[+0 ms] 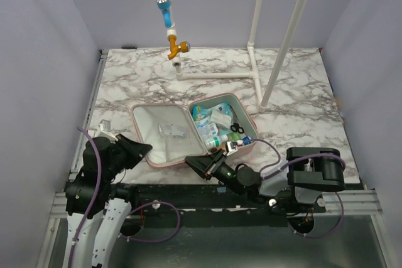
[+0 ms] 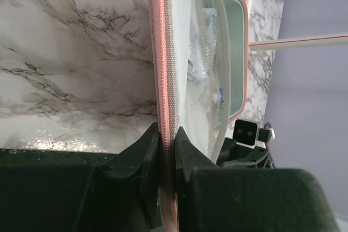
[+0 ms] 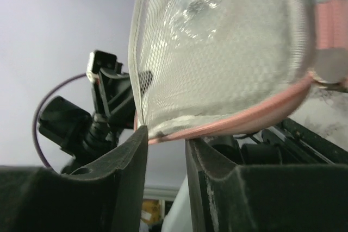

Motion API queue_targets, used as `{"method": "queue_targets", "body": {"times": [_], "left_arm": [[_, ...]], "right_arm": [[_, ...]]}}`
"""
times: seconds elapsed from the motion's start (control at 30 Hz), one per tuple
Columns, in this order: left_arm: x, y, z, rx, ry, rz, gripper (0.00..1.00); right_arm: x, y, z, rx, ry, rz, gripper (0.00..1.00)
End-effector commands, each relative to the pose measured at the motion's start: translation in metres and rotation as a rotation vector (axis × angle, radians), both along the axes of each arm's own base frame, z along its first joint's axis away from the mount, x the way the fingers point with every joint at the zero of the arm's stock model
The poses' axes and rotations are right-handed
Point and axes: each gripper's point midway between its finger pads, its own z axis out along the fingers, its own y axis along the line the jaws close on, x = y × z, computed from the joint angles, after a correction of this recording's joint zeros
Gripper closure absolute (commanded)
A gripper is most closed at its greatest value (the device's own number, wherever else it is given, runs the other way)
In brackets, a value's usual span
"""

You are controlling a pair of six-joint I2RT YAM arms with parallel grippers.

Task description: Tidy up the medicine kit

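Pincers first: the left pincer (image 2: 167,134) is closed tight on the pink rim of the medicine kit (image 1: 154,123), at its 8 o'clock corner. The right pincer (image 3: 166,134) stands open, with the kit's rim just at its fingertips, at 6 o'clock. The kit lies open on the tabletop (image 1: 125,80). Labels on the bottles (image 1: 204,131) inside are too small to read.

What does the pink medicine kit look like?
The medicine kit is a pink, rounded-square case, lying open on the marble table. Its left half is grey-lined with a mesh pocket; its right half is packed with bottles, packets and black scissors. The left pincer is clamped on the left half's pink rim. The right pincer's jaws stand apart at the near rim.
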Motion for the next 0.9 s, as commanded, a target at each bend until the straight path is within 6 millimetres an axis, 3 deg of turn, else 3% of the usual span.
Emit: {"method": "queue_targets", "body": {"times": [0.0, 0.07, 0.33, 0.4, 0.5, 0.57, 0.67, 0.73, 0.87], "left_arm": [[0.005, 0.014, 0.014, 0.07, -0.05, 0.052, 0.93], [0.005, 0.016, 0.02, 0.082, -0.06, 0.056, 0.95], [0.003, 0.019, 0.047, 0.151, -0.096, 0.012, 0.93], [0.003, 0.019, 0.052, 0.173, -0.098, -0.002, 0.93], [0.005, 0.021, 0.058, 0.211, -0.101, -0.02, 0.94], [0.007, 0.021, 0.06, 0.238, -0.102, -0.037, 0.92], [0.011, 0.021, 0.066, 0.274, -0.108, -0.069, 0.92], [0.015, 0.018, 0.068, 0.29, -0.107, -0.098, 0.92], [0.028, 0.006, 0.07, 0.289, -0.098, -0.178, 0.96]], "right_arm": [[-0.025, -0.012, 0.064, 0.263, -0.096, 0.117, 0.61], [-0.031, -0.009, 0.059, 0.242, -0.112, 0.154, 0.56], [-0.053, 0.006, 0.027, 0.055, -0.156, 0.276, 0.5], [-0.057, 0.012, 0.022, -0.04, -0.189, 0.299, 0.49], [-0.059, 0.022, -0.004, -0.286, -0.224, 0.332, 0.46], [-0.054, 0.019, -0.016, -0.445, -0.262, 0.325, 0.44], [-0.031, -0.004, -0.019, -0.674, -0.326, 0.218, 0.4], [-0.011, -0.03, -0.02, -0.809, -0.34, 0.128, 0.35], [0.03, -0.081, -0.006, -0.977, -0.349, -0.026, 0.35]]}}
